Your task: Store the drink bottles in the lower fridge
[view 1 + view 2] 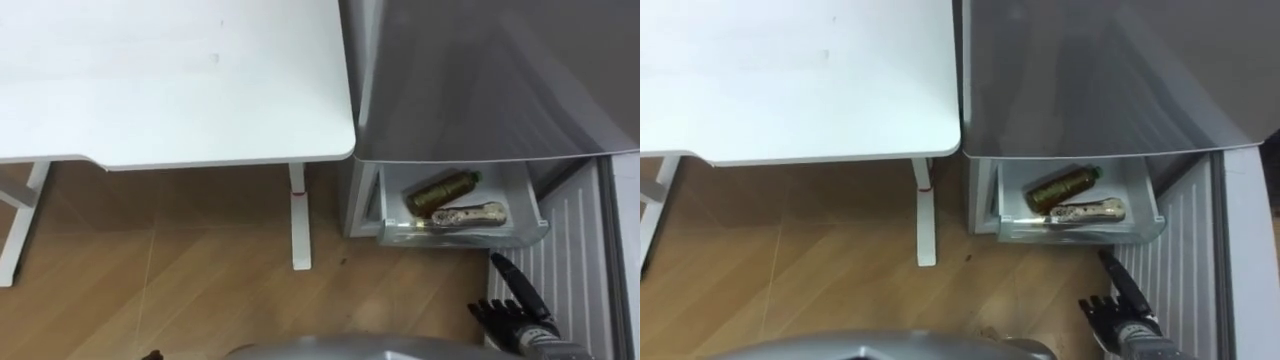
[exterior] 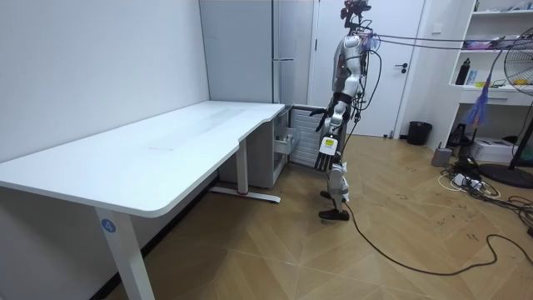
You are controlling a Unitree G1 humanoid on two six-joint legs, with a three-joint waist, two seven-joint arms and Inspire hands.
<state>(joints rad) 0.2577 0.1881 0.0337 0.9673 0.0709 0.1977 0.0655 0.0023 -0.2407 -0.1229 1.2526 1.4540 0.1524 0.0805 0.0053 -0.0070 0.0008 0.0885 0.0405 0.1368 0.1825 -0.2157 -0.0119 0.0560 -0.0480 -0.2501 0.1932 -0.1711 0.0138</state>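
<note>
The lower fridge drawer [image 1: 392, 206] stands pulled out below the grey fridge body [image 1: 480, 80]. Two drinks lie on their sides in it: a dark brownish bottle [image 1: 440, 190] at the back and a paler bottle [image 1: 468, 214] in front of it. My right hand [image 1: 520, 312] hovers low in front of the drawer, a little to its right, with its fingers relaxed and nothing in it. In the room view my left hand [image 2: 326, 150] hangs at my side. I stand upright facing the fridge.
The open fridge door's white ribbed inner side [image 1: 572, 260] runs along the right. A white table [image 1: 170, 80] fills the left, its corner touching the fridge, with a white leg [image 1: 299, 225] on the wooden floor [image 1: 180, 290].
</note>
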